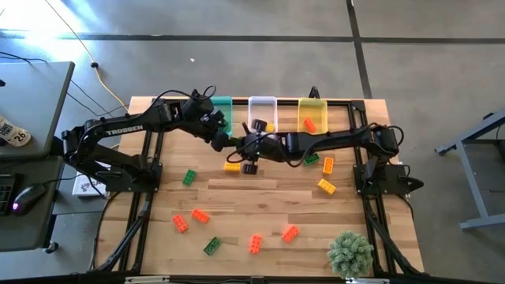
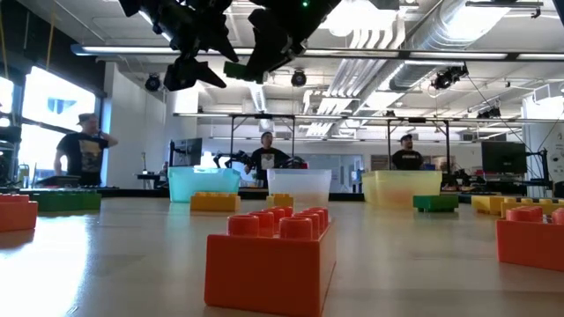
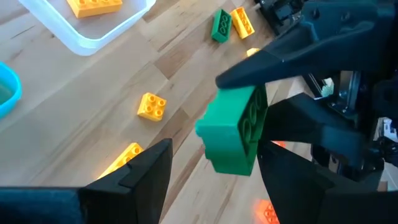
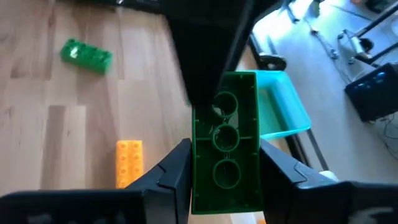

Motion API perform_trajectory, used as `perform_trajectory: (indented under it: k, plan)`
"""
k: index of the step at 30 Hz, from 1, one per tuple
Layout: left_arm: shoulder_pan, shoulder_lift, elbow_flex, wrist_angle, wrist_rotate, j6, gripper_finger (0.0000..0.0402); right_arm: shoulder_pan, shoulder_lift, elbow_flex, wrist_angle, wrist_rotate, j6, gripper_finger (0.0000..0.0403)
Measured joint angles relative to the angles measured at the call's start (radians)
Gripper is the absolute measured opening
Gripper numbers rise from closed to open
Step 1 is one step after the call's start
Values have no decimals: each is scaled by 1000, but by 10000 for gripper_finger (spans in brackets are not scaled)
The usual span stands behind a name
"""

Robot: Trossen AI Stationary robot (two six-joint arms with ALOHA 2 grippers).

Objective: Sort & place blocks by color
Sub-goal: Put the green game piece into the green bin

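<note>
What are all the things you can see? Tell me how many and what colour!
Bins: three, teal, clear and yellow, along the table's far edge.
Orange blocks: four loose on the near part of the table, one in the yellow bin.
Yellow blocks: at least three loose, one in the clear bin.
Green blocks: three loose on the table.
Held green block: one, up in the air.
Plant: one, fuzzy green, near right corner.
Table: one, pale wood.
People: three, far behind.
Left pincer: open, facing the held block.
Right pincer: shut on the held block.
</note>
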Motion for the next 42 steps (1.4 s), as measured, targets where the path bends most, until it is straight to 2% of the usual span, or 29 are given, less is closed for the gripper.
perform_trajectory:
  k: [11,21,26,32,36,42]
  plan:
    - [0,0,0,81,13,0,214,4,0,0,66,11,0,114]
    - [1,0,0,68,47,35,116,5,0,0,66,32,-4,114]
    - [0,0,0,75,-1,63,74,3,1,0,57,32,-17,116]
    - [-2,1,0,68,-38,143,65,4,1,0,50,45,7,202]
    - [0,1,0,20,-136,171,65,4,1,0,30,78,12,234]
    - [21,1,0,-86,-374,237,65,4,0,0,-5,64,130,236]
